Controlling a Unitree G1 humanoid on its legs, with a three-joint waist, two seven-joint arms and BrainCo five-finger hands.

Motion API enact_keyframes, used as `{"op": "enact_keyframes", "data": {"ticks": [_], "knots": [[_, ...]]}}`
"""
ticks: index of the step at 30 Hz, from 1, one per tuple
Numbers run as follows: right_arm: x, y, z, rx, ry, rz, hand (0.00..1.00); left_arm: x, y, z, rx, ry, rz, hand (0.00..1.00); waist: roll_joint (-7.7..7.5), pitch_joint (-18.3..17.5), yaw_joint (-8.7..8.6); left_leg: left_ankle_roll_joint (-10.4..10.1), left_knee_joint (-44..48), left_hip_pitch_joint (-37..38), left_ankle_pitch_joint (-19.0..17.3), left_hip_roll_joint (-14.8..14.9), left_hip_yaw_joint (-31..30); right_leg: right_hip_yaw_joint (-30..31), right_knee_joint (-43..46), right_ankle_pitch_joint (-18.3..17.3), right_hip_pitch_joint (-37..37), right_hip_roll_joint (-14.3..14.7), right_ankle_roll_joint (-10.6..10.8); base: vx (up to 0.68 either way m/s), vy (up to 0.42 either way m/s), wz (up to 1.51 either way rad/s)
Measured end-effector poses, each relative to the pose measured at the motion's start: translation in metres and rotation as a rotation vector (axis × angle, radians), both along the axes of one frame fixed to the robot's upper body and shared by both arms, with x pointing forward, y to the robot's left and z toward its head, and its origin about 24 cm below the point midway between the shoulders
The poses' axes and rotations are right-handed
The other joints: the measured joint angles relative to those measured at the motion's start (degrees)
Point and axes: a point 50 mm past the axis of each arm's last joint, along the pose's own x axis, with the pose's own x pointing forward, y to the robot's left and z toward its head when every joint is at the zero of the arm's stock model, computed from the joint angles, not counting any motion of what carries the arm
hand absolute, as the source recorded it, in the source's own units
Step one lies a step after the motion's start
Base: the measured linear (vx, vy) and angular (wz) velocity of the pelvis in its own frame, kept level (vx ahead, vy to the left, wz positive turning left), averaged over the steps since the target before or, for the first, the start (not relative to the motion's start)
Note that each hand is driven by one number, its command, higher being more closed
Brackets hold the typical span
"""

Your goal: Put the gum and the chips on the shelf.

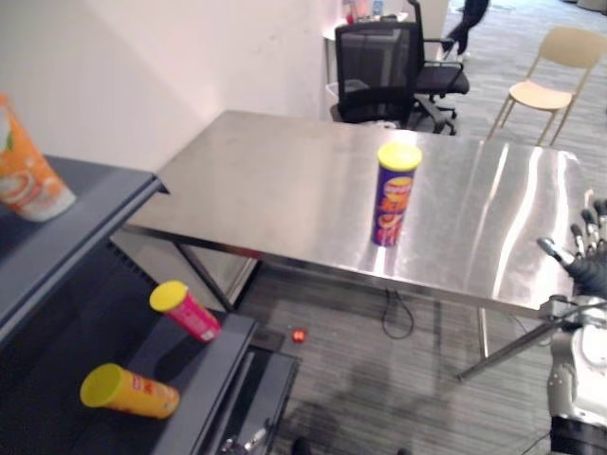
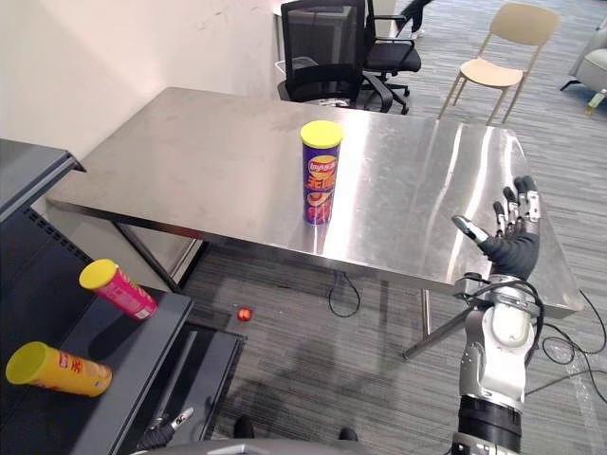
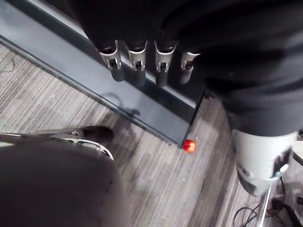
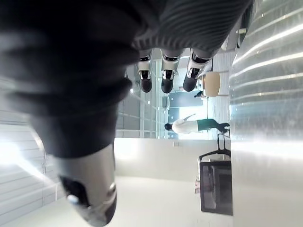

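Right eye view, one purple can (image 2: 321, 175), one pink can (image 2: 119, 289), one yellow can (image 2: 57, 370)

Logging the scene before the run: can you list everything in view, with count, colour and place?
table: 1, steel, centre
purple can: 1, yellow lid, upright on table
shelf: 1, dark, robot's left
pink can: 1, yellow lid, upright on lower shelf
orange can: 1, yellow lid, upright on lower shelf
pouch: 1, orange, top shelf
ball: 1, red, floor by shelf
office chairs: 2, black, behind table
chair: 1, beige, far right
person: 1, white top, green trousers, background
right robot hand: open, raised by table's right end
left robot hand: open, low by shelf
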Motion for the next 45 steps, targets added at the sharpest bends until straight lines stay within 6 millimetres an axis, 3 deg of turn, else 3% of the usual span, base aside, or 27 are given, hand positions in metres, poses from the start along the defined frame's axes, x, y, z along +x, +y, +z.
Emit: {"op": "enact_keyframes", "data": {"ticks": [8,18,35,45], "knots": [[0.029,0.028,0.007,-0.013,-0.007,0.131,0.00,-0.002,0.004,0.001,0.015,0.013,-0.035,0.00,-0.55,0.3,0.64,0.3,0.0,-0.8,0.3,-0.2,-1.1,-1.1,-0.7,0.5,0.6,-0.1,0.6,0.00,-0.005,0.08],[0.057,0.050,0.003,0.007,0.059,0.206,0.00,-0.001,0.004,0.001,0.023,0.011,-0.038,0.00,-0.51,0.7,2.02,0.4,0.0,-0.8,0.4,-0.2,-1.8,-1.7,-0.8,0.5,1.0,0.1,0.7,0.02,-0.009,0.03],[0.074,0.074,0.007,-0.004,0.068,0.275,0.00,0.003,0.004,0.002,0.042,0.002,-0.040,0.00,-0.53,3.8,3.42,0.1,0.0,-0.5,0.2,0.0,-2.3,-2.4,-1.7,0.5,2.1,0.3,0.6,-0.01,-0.001,0.01],[0.080,0.089,-0.001,0.025,0.100,0.314,0.00,0.005,0.002,0.002,0.047,0.000,-0.054,0.00,-0.46,4.0,3.75,0.1,-0.1,-0.4,0.2,0.1,-2.6,-2.9,-1.8,0.5,2.7,0.4,0.6,0.00,-0.006,0.01]]}}
